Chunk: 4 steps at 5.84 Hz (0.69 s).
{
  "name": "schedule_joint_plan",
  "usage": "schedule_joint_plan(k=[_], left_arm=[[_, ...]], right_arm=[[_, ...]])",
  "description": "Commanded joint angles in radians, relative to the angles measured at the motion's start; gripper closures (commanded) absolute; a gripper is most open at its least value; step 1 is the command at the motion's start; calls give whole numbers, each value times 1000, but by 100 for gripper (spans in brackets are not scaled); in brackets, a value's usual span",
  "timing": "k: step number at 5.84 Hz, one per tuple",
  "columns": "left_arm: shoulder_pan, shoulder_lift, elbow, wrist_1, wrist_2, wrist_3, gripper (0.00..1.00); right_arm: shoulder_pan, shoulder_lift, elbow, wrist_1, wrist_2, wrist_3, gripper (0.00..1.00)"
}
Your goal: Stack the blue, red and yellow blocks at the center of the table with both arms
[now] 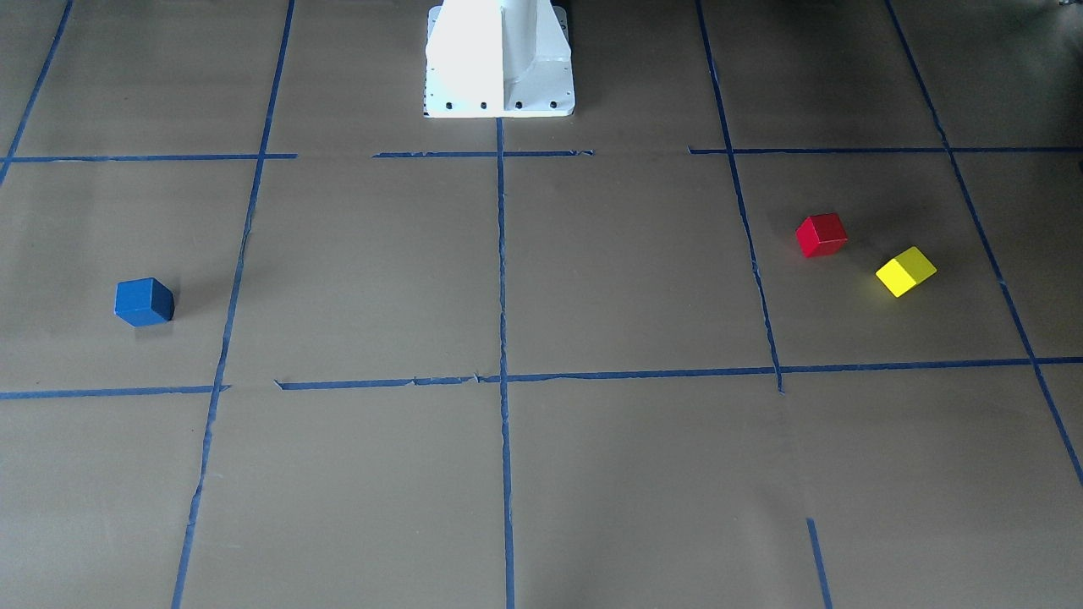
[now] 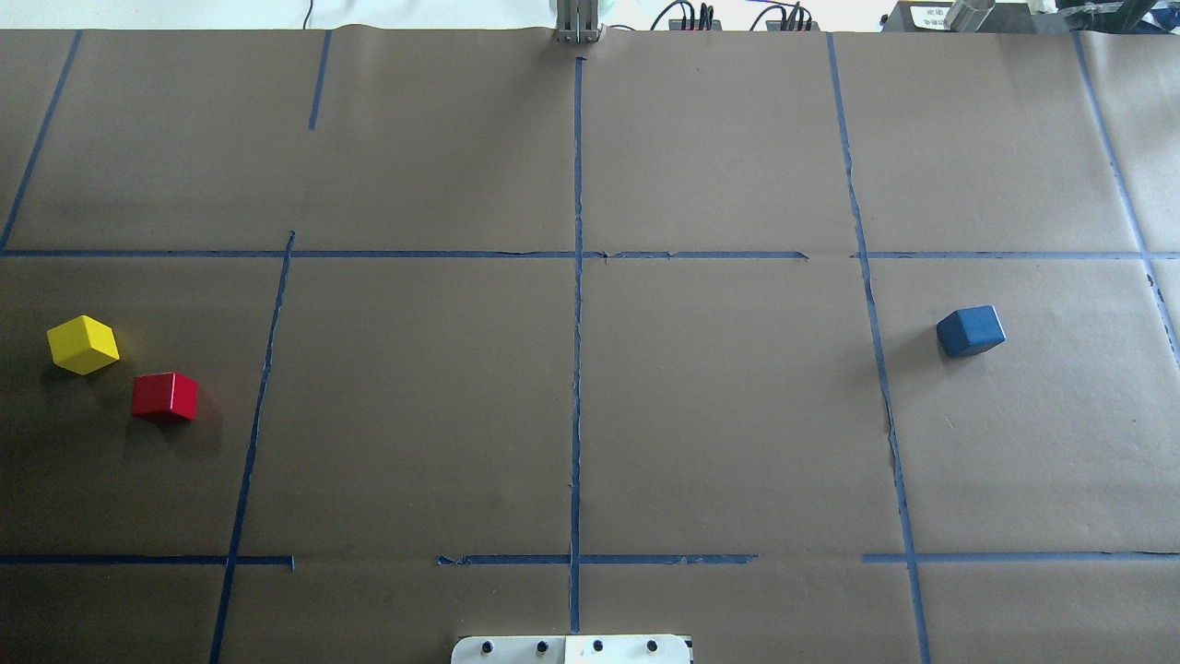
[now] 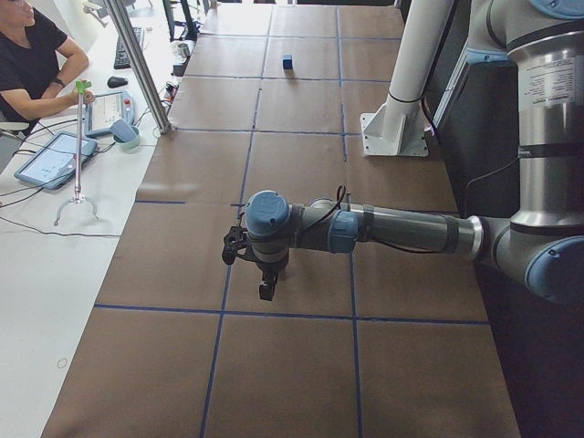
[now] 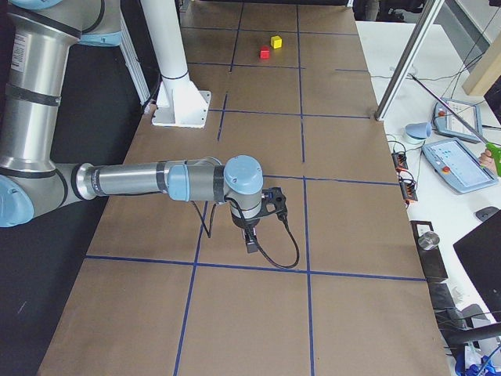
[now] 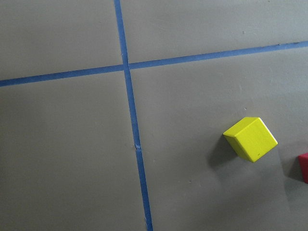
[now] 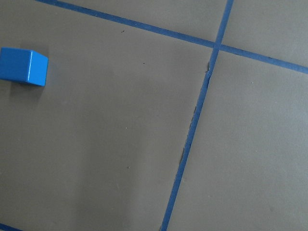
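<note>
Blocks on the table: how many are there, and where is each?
3. The yellow block and the red block sit near each other on the robot's left; the blue block sits alone on its right. None seems hidden.

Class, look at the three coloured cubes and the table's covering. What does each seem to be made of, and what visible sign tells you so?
Yellow block, blue block, red block: probably painted wood, possibly plastic; crisp edges, even matte colour, no grain visible.
Table covering: apparently brown paper; a dull, uniform sheet.
Lines: blue tape, ragged and gapped in places.
</note>
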<state>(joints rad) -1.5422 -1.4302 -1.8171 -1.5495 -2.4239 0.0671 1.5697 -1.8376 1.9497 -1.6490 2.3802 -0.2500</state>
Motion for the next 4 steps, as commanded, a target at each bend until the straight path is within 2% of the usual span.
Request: schedule_joint_plan(k=[1, 4], left_arm=[[7, 4, -4, 3, 43, 5, 0], [8, 43, -2, 9, 63, 2, 0]], right_arm=[[3, 0, -2, 0, 4, 0, 0], [3, 0, -2, 0, 2, 0, 0]])
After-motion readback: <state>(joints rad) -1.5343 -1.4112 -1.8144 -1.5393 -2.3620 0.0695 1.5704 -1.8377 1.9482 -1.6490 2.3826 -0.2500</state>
